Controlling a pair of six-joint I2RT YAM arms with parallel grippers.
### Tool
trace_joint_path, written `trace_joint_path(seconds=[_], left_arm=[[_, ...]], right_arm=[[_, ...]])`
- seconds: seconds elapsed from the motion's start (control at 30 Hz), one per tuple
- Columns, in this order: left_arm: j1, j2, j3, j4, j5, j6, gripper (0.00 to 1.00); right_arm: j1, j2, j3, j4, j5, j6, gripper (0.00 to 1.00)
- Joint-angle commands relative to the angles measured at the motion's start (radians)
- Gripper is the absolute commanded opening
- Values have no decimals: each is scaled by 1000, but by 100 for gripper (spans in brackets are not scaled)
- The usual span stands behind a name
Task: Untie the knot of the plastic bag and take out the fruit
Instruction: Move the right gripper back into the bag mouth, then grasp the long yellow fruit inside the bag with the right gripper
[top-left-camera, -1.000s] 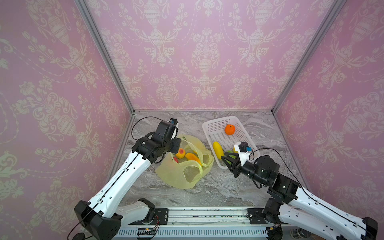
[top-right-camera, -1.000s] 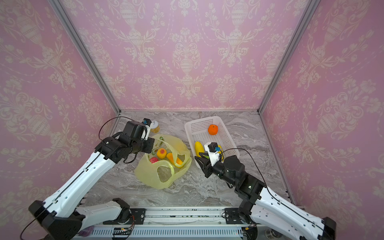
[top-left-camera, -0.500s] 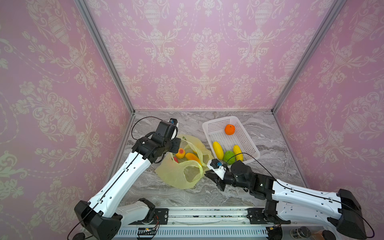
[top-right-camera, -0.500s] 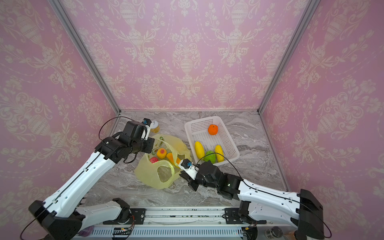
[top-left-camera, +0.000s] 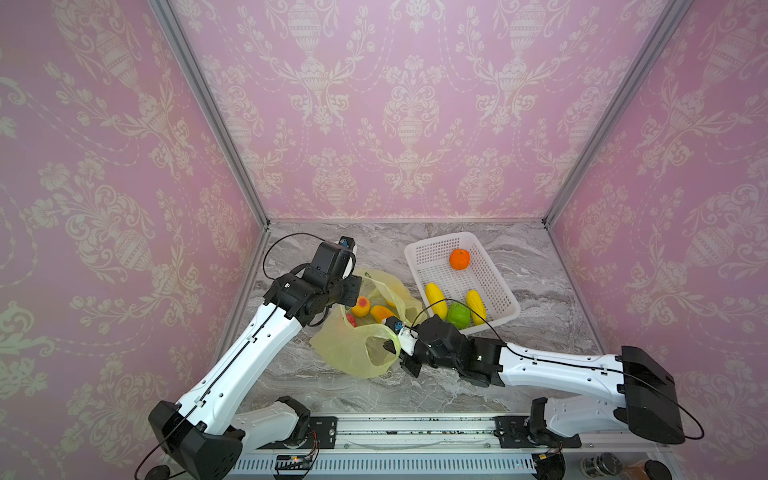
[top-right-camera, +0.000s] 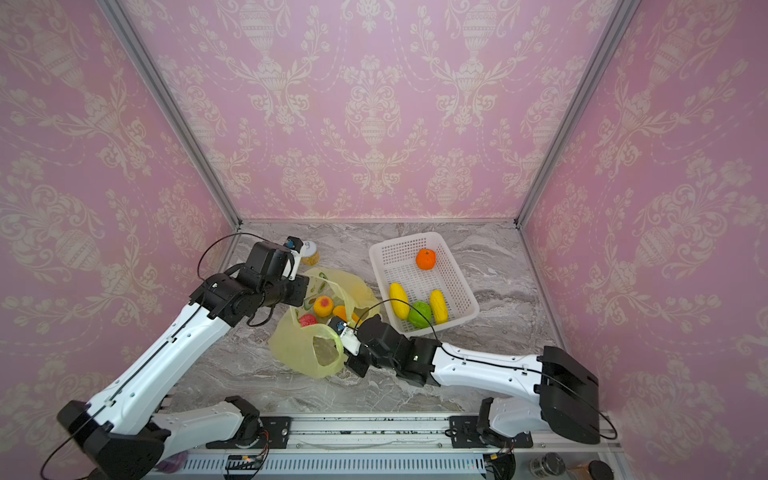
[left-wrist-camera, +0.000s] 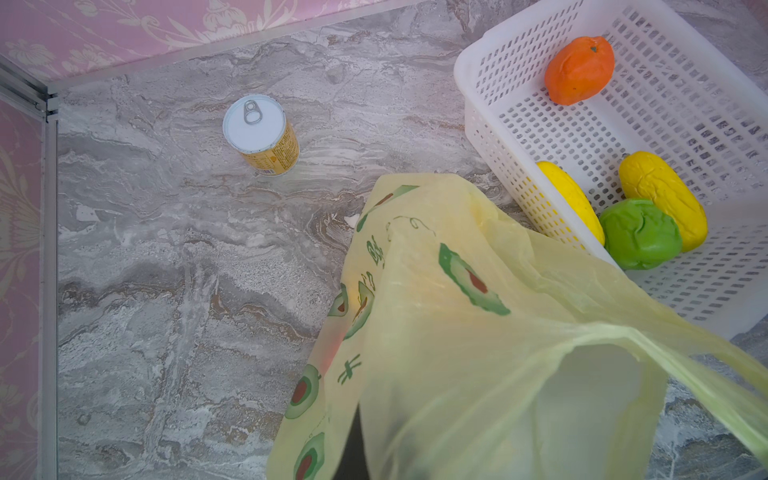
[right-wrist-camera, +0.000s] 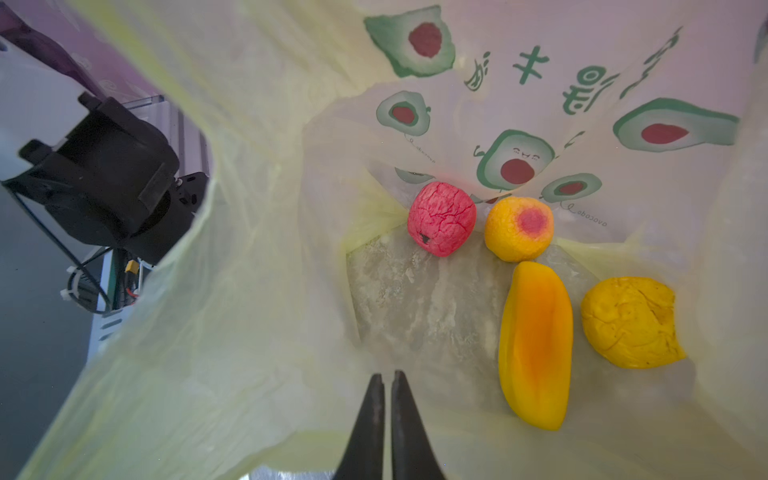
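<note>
— Where is the plastic bag (top-left-camera: 353, 345) lying?

— It's lying on the marble bench (top-left-camera: 540, 282), a little left of centre and toward the lower half of the frame in both top views. Its mouth is gaping open.

— What's the left gripper (top-left-camera: 351, 291) doing?

— It's reaching in from the left and holding the bag's upper-left rim up off the bench. Its jaws are clenched on the film, which is draping right across the left wrist view.

— And the right gripper (top-left-camera: 390, 345)?

— It's poking into the bag at its lower-right edge. In the right wrist view the right gripper (right-wrist-camera: 386, 376) is showing its jaws pressed almost together just inside the mouth. I'm not managing to tell whether any film is caught between them.

— Where is the fruit sitting?

— Four pieces are lying on the bag's bottom. A pink-red bumpy fruit (right-wrist-camera: 441, 218) is sitting just beside a round yellow-orange fruit (right-wrist-camera: 519, 228), and a long orange-yellow fruit (right-wrist-camera: 536, 345) is lying next to a yellow lump (right-wrist-camera: 631, 322). Four more are resting in the white basket (top-left-camera: 436, 266), right of the bag. An orange (top-left-camera: 459, 258) is sitting alone at the far end. A green bumpy fruit (top-left-camera: 458, 314) is sitting between two long yellow fruits (top-left-camera: 435, 299) at the near end.

— Anything else?

— A gold can (top-right-camera: 309, 253) with a white lid is standing upright just behind the left gripper, toward the bench's upper-left corner.
</note>
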Motion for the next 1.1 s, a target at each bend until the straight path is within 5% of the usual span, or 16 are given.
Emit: trace_joint_path(seconds=[0.0, 0.27, 0.4, 0.6, 1.07], left_arm=[[10, -1, -10, -16, 20, 15, 0], [10, -26, -16, -10, 19, 15, 0], [10, -28, -16, -11, 25, 15, 0], [11, -30, -17, -9, 27, 15, 0], [10, -28, -16, -9, 30, 15, 0]], right_arm=[[6, 82, 86, -13, 18, 30, 11], [6, 347, 300, -125, 128, 55, 21], [4, 453, 412, -189, 243, 66, 42], [-12, 577, 545, -319, 380, 100, 61], [-86, 689, 622, -485, 510, 216, 85]])
